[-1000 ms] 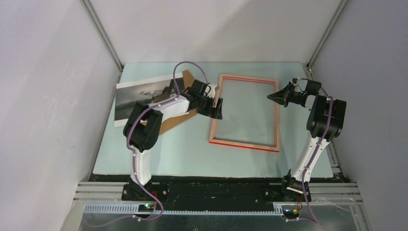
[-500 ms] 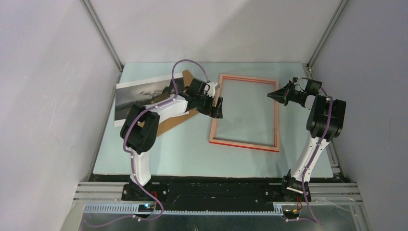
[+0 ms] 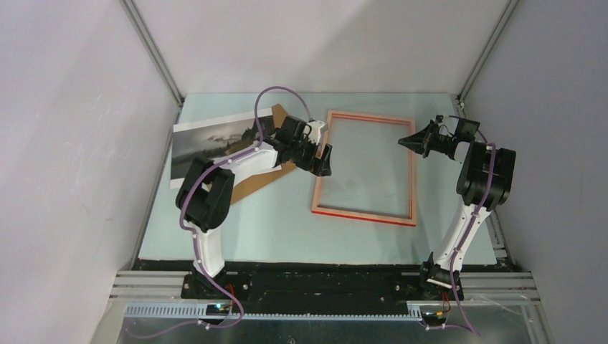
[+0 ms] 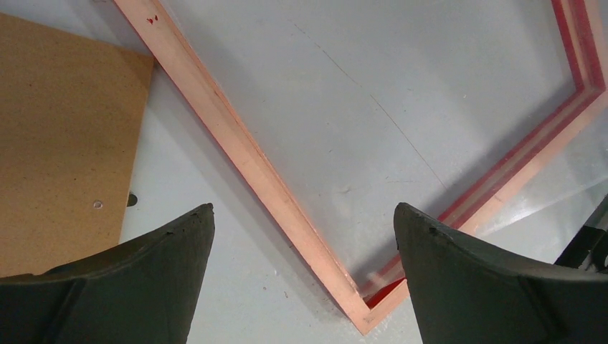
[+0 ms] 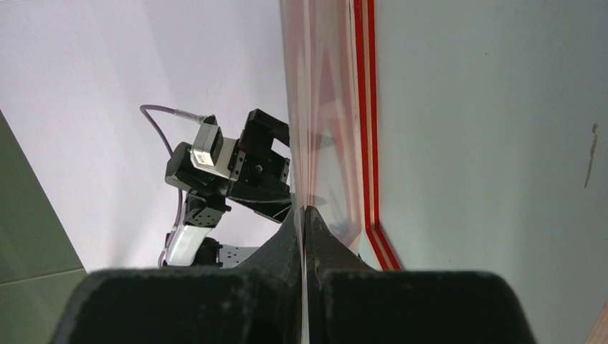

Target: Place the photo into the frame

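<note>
The frame (image 3: 364, 213) lies flat in the middle of the table with its pale wood back up and a red edge showing at the near side. My left gripper (image 3: 323, 161) hovers open over its left rail; in the left wrist view the rail (image 4: 236, 150) and near corner sit between the spread fingers (image 4: 302, 215). My right gripper (image 3: 404, 142) hangs at the right rail, shut on a thin clear pane (image 5: 323, 129) seen edge-on between its tips (image 5: 305, 209). The photo (image 3: 208, 142) lies at the far left, partly under the left arm.
A plain brown backing board (image 3: 251, 183) lies between the photo and the frame, under the left arm, also visible in the left wrist view (image 4: 57, 143). Grey walls and metal rails close in the table on three sides.
The left arm's elbow has drifted a little to the left while its open gripper stays over the frame's left rail. The right gripper rose slightly, still shut.
</note>
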`<state>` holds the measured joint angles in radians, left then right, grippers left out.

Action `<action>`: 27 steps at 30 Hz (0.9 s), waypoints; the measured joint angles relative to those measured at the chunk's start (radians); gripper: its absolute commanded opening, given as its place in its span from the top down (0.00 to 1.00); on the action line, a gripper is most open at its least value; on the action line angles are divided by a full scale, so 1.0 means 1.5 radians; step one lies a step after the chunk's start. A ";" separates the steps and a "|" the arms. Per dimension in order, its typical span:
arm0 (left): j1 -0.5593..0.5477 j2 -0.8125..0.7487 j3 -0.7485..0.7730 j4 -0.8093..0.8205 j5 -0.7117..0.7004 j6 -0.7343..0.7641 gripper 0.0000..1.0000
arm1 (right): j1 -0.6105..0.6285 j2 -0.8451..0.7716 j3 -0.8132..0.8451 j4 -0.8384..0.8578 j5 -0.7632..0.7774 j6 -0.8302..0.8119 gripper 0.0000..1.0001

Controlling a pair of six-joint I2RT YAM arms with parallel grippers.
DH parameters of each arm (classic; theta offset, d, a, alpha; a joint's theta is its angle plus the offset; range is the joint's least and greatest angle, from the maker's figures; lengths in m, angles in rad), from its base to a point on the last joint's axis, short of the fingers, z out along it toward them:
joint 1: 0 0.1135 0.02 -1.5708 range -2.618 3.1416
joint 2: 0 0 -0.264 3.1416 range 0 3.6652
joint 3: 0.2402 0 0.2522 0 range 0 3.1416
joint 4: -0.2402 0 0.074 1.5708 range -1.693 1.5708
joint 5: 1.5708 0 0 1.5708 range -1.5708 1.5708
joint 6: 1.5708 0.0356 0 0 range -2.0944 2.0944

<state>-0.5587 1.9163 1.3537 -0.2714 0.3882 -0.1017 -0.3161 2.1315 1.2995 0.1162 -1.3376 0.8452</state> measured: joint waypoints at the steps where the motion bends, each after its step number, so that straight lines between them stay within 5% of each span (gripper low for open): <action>1: 0.000 -0.001 0.000 0.001 0.000 0.002 0.00 | 0.000 0.000 0.000 -0.001 0.000 -0.001 1.00; 27: 0.000 -0.004 0.000 0.000 0.000 0.010 0.00 | 0.001 0.014 0.000 -0.047 0.008 -0.081 1.00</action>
<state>-0.5587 1.9106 1.3537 -0.2710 0.3878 -0.0860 -0.3153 2.1525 1.2995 0.0456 -1.3262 0.7235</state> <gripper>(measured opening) 0.995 0.009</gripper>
